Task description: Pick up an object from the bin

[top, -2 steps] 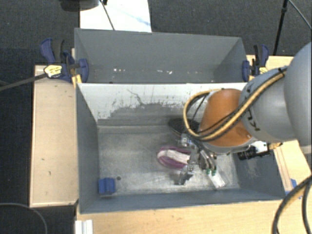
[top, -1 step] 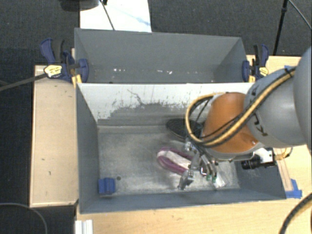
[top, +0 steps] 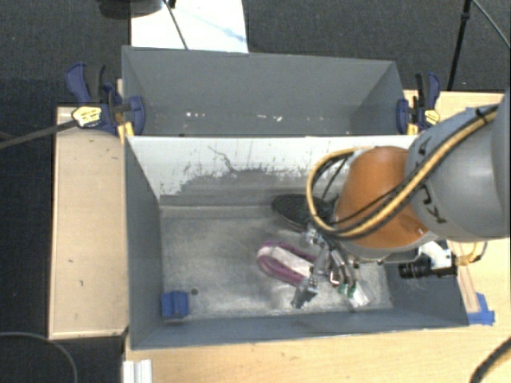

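Holding a few loose things, the grey metal bin (top: pixel 207 282) has the arm's orange-covered wrist (top: pixel 375 198) over its right half. The gripper (top: pixel 323 282) hangs low near the front wall; how wide it stands I cannot tell. A purple-and-white looped thing (top: pixel 279 263) lies just to its left, its long axis running left to right toward the gripper. A small blue block (top: pixel 174 304) sits well apart, in the front-left corner.
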Available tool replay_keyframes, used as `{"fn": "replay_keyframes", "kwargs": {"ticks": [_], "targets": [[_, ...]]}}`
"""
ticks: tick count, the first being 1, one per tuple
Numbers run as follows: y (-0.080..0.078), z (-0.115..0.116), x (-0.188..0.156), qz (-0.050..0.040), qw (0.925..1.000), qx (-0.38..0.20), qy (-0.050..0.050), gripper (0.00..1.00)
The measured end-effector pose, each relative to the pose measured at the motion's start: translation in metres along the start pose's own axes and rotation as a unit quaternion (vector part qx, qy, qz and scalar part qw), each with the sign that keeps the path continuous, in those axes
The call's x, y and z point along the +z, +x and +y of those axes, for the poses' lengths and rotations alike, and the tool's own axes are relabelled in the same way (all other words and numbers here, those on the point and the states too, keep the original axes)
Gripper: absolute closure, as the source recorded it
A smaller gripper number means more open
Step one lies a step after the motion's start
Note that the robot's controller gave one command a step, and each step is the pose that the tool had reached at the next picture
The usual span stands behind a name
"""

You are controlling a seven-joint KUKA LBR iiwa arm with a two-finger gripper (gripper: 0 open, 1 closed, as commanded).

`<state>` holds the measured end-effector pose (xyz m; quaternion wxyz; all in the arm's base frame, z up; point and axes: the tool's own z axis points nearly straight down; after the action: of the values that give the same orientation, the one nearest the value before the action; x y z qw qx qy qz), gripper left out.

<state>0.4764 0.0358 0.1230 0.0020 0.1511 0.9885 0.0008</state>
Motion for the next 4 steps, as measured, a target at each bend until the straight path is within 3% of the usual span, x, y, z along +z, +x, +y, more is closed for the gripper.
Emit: {"fn": "replay_keyframes", "kwargs": {"ticks": [1, 2, 3, 4], "targets": [[-0.007, -0.006, 0.053, 0.0000, 0.9995, -0.030, 0.001, 0.00], [0.005, 0.023, 0.052, -0.0004, 1.0000, -0.004, 0.000, 0.00], [0.006, 0.022, 0.052, 0.0029, 1.0000, -0.002, 0.001, 1.00], [0.006, 0.023, 0.024, 0.0001, 1.0000, -0.003, 0.000, 1.00]]}}
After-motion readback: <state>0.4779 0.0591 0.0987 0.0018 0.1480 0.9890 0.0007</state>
